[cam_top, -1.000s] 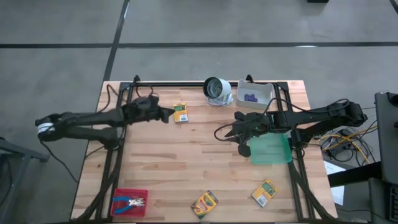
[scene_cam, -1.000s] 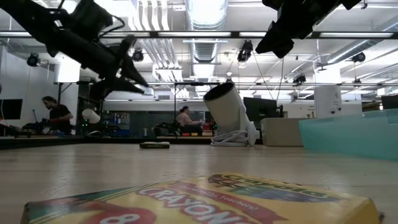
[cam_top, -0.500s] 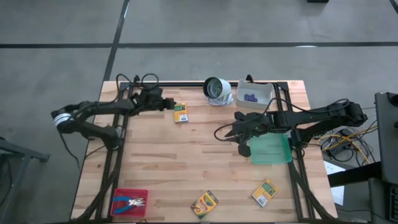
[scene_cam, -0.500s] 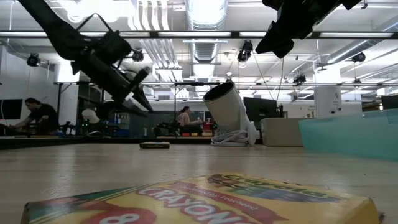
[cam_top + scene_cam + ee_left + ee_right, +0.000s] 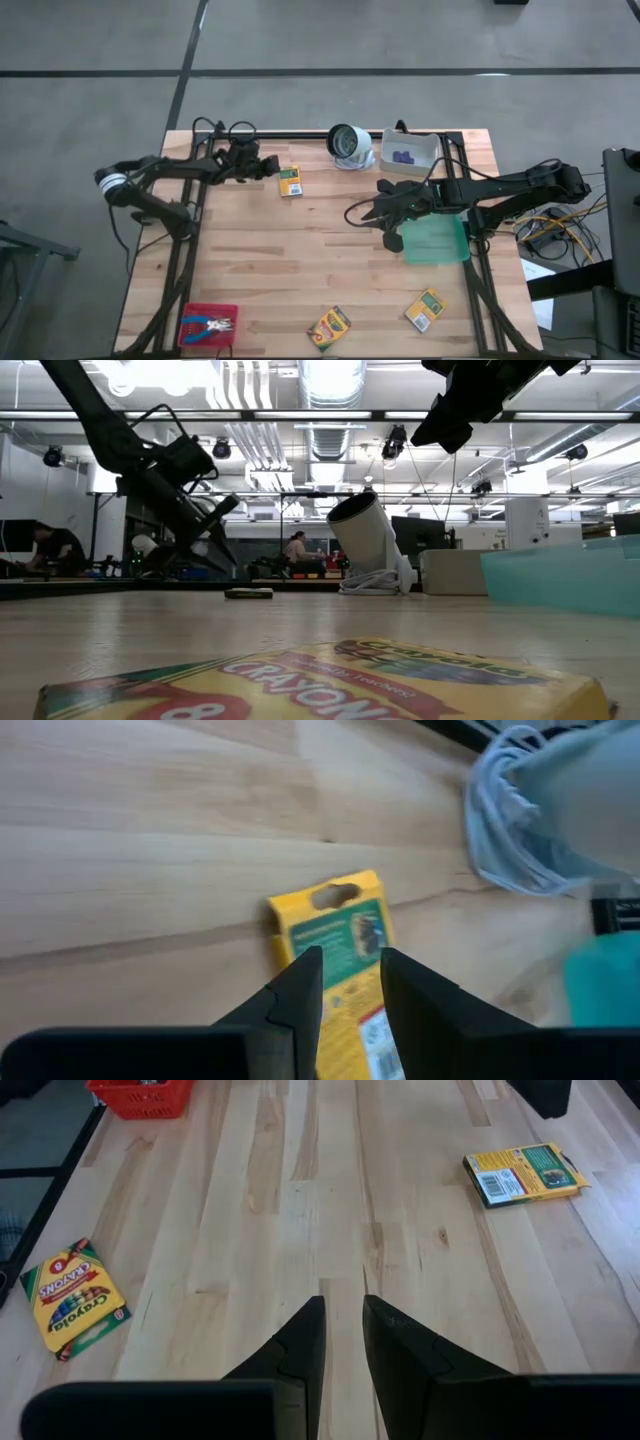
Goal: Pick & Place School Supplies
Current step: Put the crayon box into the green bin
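Observation:
Three yellow-and-green crayon boxes lie flat on the wooden table: one at the far side (image 5: 290, 181), two near the front edge (image 5: 329, 326) (image 5: 425, 309). My left gripper (image 5: 269, 168) hangs just left of the far box (image 5: 335, 930), tilted down at it, fingers narrowly open and clear of it. My right gripper (image 5: 352, 213) hovers over mid-table, narrowly open (image 5: 343, 1315), with nothing between its fingers. Purple pieces (image 5: 404, 156) lie in the white bin. The blue-handled pliers (image 5: 210, 324) lie in the red tray.
A white-grey round object (image 5: 348, 144) with a coiled cable stands at the far edge, beside the white bin (image 5: 430, 150). A green bin stands under my right arm. The red tray (image 5: 190, 312) sits at the near left corner. Bare wood lies mid-table.
My left gripper has gone down and toward the table's far edge, rolling and tipping further down as the arm folded in; it now hangs lower beside the far crayon box. The boxes have stayed where they were.

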`<state>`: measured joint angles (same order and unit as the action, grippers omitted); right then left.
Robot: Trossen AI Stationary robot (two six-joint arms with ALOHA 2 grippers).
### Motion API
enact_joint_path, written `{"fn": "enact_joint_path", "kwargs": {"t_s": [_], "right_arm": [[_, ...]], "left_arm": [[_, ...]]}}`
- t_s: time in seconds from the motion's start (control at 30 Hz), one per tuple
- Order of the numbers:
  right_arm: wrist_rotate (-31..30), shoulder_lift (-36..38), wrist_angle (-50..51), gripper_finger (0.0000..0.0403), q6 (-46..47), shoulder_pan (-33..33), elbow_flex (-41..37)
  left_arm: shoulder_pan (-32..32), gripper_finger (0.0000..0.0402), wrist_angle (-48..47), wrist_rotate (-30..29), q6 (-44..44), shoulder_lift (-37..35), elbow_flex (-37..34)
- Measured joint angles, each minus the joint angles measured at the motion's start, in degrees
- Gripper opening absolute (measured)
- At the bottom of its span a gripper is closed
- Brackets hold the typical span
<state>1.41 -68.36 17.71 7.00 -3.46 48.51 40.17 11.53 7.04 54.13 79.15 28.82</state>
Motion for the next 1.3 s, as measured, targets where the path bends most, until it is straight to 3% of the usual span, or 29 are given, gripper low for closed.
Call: {"fn": "enact_joint_path", "kwargs": {"t_s": [0.33, 0.73, 1.3], "right_arm": [[-0.02, 0.00, 0.00, 0.0068, 0.05, 0.00, 0.00], [0.00, 0.00, 0.00, 0.0068, -0.08, 0.00, 0.00], [0.00, 0.02, -0.02, 0.0068, -0.08, 0.00, 0.00]], "left_arm": [[3.46, 0.0108, 4.62, 7.87, 2.28, 7.90, 0.67], [5.89, 0.0108, 4.63, 7.00, 1.22, 9.52, 2.12], [7.12, 0.0108, 4.43, 10.11, -0.60, 14.75, 5.65]]}}
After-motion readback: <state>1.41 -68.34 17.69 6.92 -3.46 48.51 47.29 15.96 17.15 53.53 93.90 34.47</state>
